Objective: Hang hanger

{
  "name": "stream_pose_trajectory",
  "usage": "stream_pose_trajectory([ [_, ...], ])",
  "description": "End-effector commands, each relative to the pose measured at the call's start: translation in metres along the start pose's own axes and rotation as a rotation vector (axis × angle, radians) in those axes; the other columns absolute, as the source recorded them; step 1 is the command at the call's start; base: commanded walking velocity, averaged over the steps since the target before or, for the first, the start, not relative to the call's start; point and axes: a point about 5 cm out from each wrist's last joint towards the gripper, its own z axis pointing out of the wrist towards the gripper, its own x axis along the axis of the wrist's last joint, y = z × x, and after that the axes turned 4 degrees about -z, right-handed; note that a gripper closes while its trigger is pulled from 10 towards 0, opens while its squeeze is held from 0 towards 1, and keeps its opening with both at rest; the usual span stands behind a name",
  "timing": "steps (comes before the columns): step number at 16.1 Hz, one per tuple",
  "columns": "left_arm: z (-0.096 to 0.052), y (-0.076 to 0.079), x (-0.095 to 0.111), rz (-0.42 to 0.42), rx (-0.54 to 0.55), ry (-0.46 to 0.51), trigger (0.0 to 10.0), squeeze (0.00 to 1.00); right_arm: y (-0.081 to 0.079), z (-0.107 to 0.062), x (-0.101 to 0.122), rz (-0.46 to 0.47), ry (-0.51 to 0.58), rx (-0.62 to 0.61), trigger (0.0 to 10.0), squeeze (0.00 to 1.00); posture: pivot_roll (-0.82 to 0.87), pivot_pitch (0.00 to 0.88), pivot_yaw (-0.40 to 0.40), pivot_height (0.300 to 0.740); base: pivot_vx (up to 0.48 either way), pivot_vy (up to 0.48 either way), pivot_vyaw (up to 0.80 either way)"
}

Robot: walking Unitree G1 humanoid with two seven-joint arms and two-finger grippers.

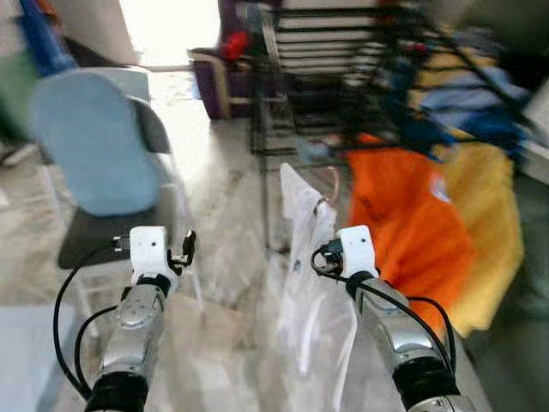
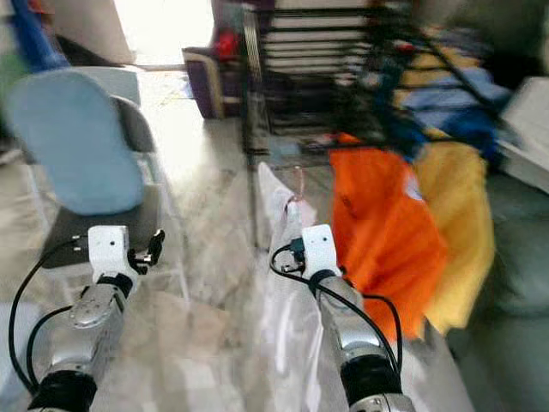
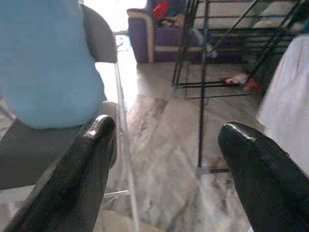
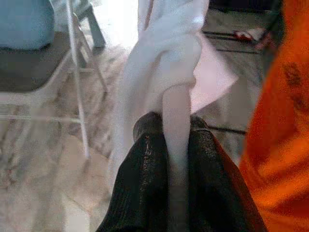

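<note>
My right gripper is shut on the pale arm of a hanger that carries a white garment. The garment hangs down in front of my right arm, and the hanger's pinkish hook sticks up above it. A black wire drying rack stands ahead, blurred, with an orange cloth and a yellow cloth draped over it just right of the hanger. My left gripper is held out at the left, open and with nothing between its fingers.
A chair with a light blue backrest and thin metal legs stands close on the left. A purple sofa sits at the back by a bright doorway. Marble floor runs between the chair and the rack.
</note>
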Motion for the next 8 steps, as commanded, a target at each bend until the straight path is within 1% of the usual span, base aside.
stream_pose_trajectory([
  [1,0.0029,0.0093,0.0007,0.003,-0.026,-0.009,10.0,0.0,0.0102,-0.0001,0.0111,0.006,0.046,-0.036,10.0,0.0,-0.1,0.0,0.024,0.74,0.48,0.0,0.0],
  [6,0.0025,0.0109,-0.0033,-0.008,-0.035,-0.035,10.0,0.0,0.0136,0.0018,0.0132,0.006,0.048,-0.059,10.0,0.0,-0.1,0.0,0.022,0.74,0.48,0.0,0.0],
  [8,0.0029,0.0117,-0.0034,-0.019,-0.032,-0.033,10.0,0.0,0.0132,0.0044,0.0143,-0.002,0.037,-0.047,10.0,0.0,-0.1,0.0,0.02,0.74,0.0,0.0,0.0],
])
